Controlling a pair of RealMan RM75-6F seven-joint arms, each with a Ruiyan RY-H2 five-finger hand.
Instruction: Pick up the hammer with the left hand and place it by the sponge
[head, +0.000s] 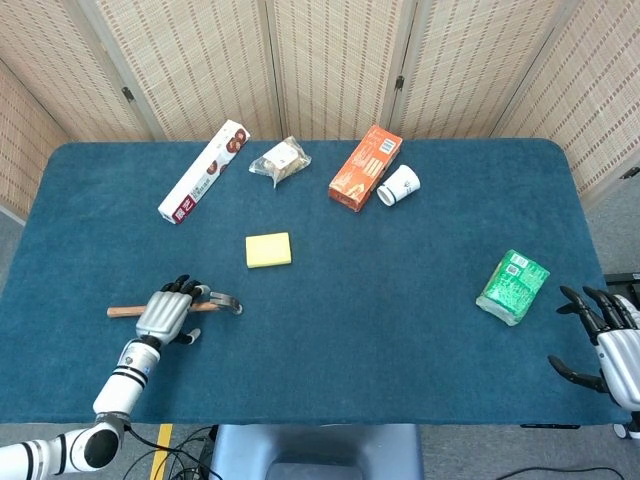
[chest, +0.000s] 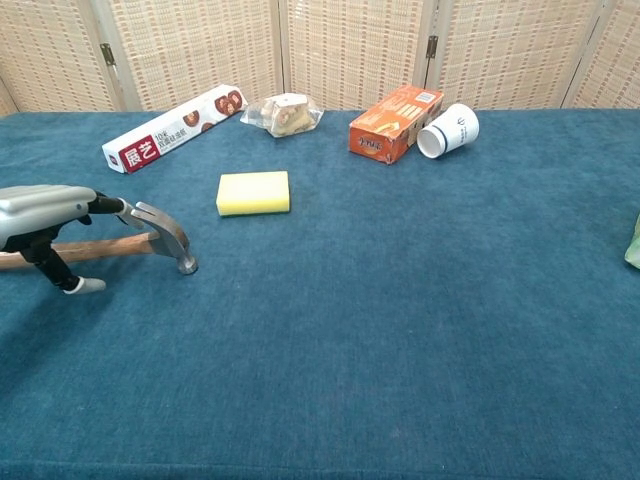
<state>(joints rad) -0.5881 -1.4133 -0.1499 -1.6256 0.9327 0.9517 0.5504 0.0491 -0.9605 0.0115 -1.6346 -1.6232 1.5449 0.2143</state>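
The hammer lies flat on the blue table, its wooden handle pointing left and its metal head toward the middle. My left hand is spread over the handle just behind the head, hiding that stretch. In the chest view the left hand sits above the handle, thumb hanging down in front, with no closed grip. The yellow sponge lies a short way beyond the hammer head. My right hand hangs open and empty off the table's front right corner.
Along the back stand a long white and red box, a clear bag of snacks, an orange carton and a tipped white cup. A green packet lies near the right edge.
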